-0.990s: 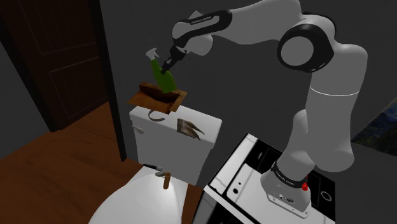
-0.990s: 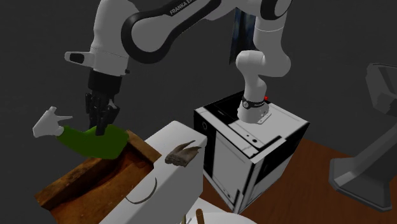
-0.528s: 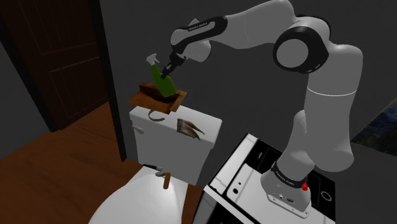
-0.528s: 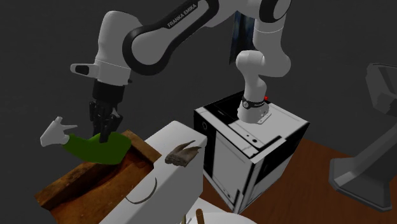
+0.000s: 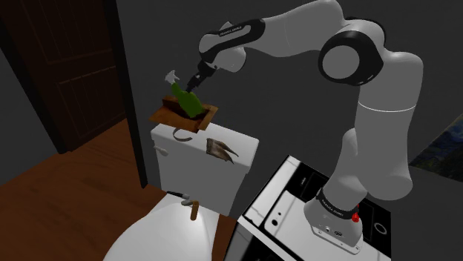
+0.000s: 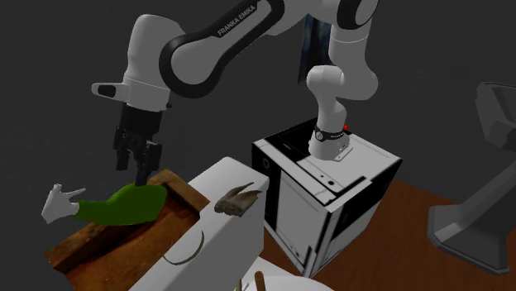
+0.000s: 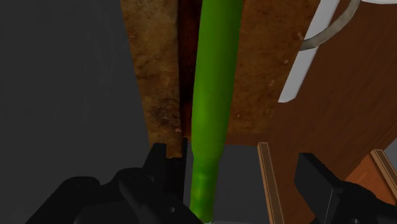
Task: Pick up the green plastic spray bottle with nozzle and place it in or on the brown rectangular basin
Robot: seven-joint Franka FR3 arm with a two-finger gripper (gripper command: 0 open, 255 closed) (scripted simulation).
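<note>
Shoulder view: the green spray bottle (image 5: 187,101) with a pale nozzle (image 5: 172,76) leans in the brown basin (image 5: 172,119) at upper centre, nozzle end up and to the left. The black pincer (image 5: 194,80) is just above the bottle's body. The basin sits on a white toilet tank (image 5: 200,169), and a small brown object (image 5: 220,150) lies on the tank lid. Dark door (image 5: 67,67) upper left, wooden floor (image 5: 59,193) lower left, stand (image 5: 319,215) lower right.

Second exterior view: the bottle (image 6: 124,205) lies low in the basin (image 6: 99,240), left of centre. Its white nozzle (image 6: 59,202) pokes past the rim. The pincer (image 6: 140,164) is above the bottle, jaws parted.

Wrist view: the smooth green bottle (image 7: 216,83), narrowing at the neck, runs between wide-apart fingers (image 7: 168,168). It is not clasped. Rough brown basin (image 7: 156,83) underneath.
</note>
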